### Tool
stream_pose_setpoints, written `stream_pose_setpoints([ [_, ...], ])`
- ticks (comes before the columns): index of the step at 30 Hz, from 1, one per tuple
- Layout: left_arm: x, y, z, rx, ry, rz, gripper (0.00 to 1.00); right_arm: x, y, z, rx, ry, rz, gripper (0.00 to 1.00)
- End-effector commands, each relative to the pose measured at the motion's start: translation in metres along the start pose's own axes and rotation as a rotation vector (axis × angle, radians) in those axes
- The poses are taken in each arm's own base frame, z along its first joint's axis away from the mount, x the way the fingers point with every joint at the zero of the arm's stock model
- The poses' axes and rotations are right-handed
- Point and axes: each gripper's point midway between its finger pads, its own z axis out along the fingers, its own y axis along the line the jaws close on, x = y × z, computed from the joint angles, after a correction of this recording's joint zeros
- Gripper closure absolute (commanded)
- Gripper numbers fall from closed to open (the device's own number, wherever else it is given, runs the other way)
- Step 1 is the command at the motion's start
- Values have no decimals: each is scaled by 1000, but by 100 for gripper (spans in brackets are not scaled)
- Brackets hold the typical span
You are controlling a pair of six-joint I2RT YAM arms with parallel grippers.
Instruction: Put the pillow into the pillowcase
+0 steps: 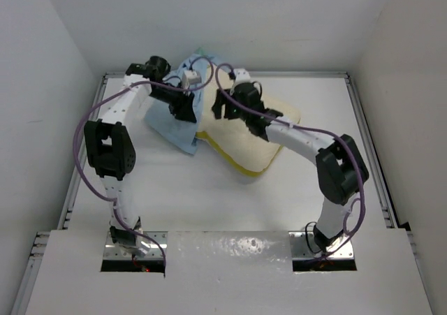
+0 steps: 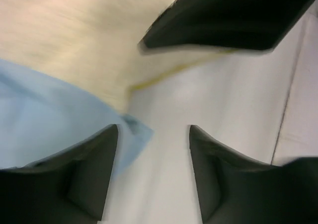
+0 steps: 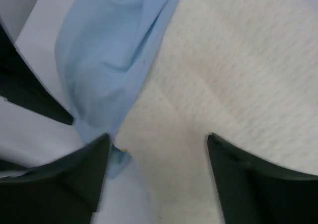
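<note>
Pillow (image 1: 262, 137) lies flat on the table (image 1: 209, 196), skewed, yellow-trimmed corner towards the arm bases. Nearly all of it is exposed, so insertion is barely begun, if at all.

Pillowcase (image 1: 170, 123) is crumpled against the pillow's left end, light blue side up, touching and lapping over that edge. Can't tell if any pillow corner is actually inside it. The opening isn't identifiable in any view.

Left gripper (image 2: 153, 129): fingers apart, nothing clamped. It hovers off the pillow's corner, over bare table, with a pillowcase corner right by one finger.

Right gripper (image 3: 159, 135): fingers also apart and empty, over the pillow just inside the edge the case laps.

The grippers are close together at the pillow's left end; the dark shape across the top of the left wrist view is probably the right arm. Collision risk if both close in.

Handling, my read:
- Pillow: light, soft, bulky. Compresses and sags, so pinch a corner or the trimmed edge; a flat face gives the fingers nothing to bite.
- Pillowcase: thin, limp, looks slick. Likely to slide out of a shallow pinch, so take a single layer at the hem, deep between the fingers. Grabbing both layers would shut the mouth.

Next move calls for finding the open hem beside the pillow's left end before anything is lifted.
</note>
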Motion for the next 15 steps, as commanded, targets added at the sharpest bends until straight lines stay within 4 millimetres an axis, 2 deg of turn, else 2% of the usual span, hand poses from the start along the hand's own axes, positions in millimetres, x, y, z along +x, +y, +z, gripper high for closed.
stream_pose_setpoints([
  [1, -73, 37, -29, -249, -185, -61, 63, -68, -29, -8, -58, -35, -44, 76],
  [2, -101, 69, -34, -365, -282, -34, 73, -73, -43, -2, -25, -18, -29, 91],
  [3, -101, 93, -38, -475, -294, -94, 77, -80, -71, 11, 37, 14, -10, 94],
  [4, -100, 114, -29, -506, -310, -161, 74, -80, -84, 20, 58, 34, -12, 87],
  [5, -118, 134, -42, -605, -340, -138, 63, -85, -103, 28, 82, 39, -9, 45],
  [6, -125, 140, -35, -635, -326, -117, 53, -102, -107, 35, 86, 25, -25, 24],
  [7, -114, 160, -17, -656, -277, -138, 39, -81, -123, 58, 108, 74, -23, 11],
  [8, -130, 174, -30, -760, -285, -111, 33, -84, -134, 66, 123, 69, -18, 1],
  [9, -134, 179, -19, -796, -267, -92, 30, -99, -137, 76, 120, 26, -22, 1],
  [10, -132, 195, -10, -835, -259, -83, 24, -83, -147, 95, 127, 42, -15, 1],
  [11, -128, 208, -4, -914, -230, -73, 20, -97, -149, 104, 118, -20, -8, 1],
  [12, -131, 212, -8, -960, -234, -61, 20, -96, -149, 113, 108, -38, -2, 1],
  [13, -129, 223, -4, -997, -233, -54, 20, -80, -153, 129, 98, -31, 8, 1],
  [14, -127, 230, -8, -1054, -225, -59, 21, -74, -147, 138, 54, -35, 17, 1],
  [15, -125, 234, -7, -1069, -229, -70, 24, -80, -142, 146, 18, -76, 41, 1],
])
